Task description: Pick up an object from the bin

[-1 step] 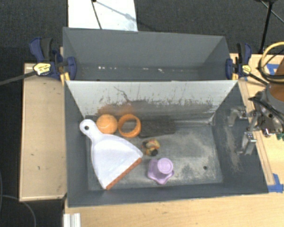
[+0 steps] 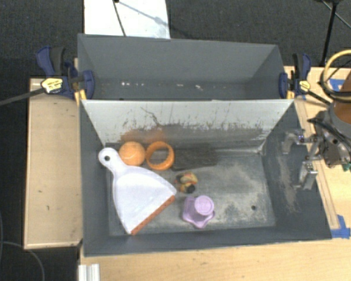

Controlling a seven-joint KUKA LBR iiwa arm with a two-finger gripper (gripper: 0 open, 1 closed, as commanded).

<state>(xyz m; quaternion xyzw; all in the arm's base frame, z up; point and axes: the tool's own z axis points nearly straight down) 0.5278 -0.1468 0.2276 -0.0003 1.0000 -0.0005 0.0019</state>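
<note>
Clearly nothing is picked yet: the gripper (image 2: 300, 160) hangs over the sloping side wall of the grey bin (image 2: 181, 119), its fingers apart with nothing between them. Every thing lies well apart from it, across the bin floor. Nearest are a dark flat block, a purple knobbed cap (image 2: 198, 209) and a small brown-and-yellow piece (image 2: 187, 182). Beyond them lie an orange ring (image 2: 160, 156), an orange ball (image 2: 131, 154) and a white dustpan (image 2: 137, 198).
</note>
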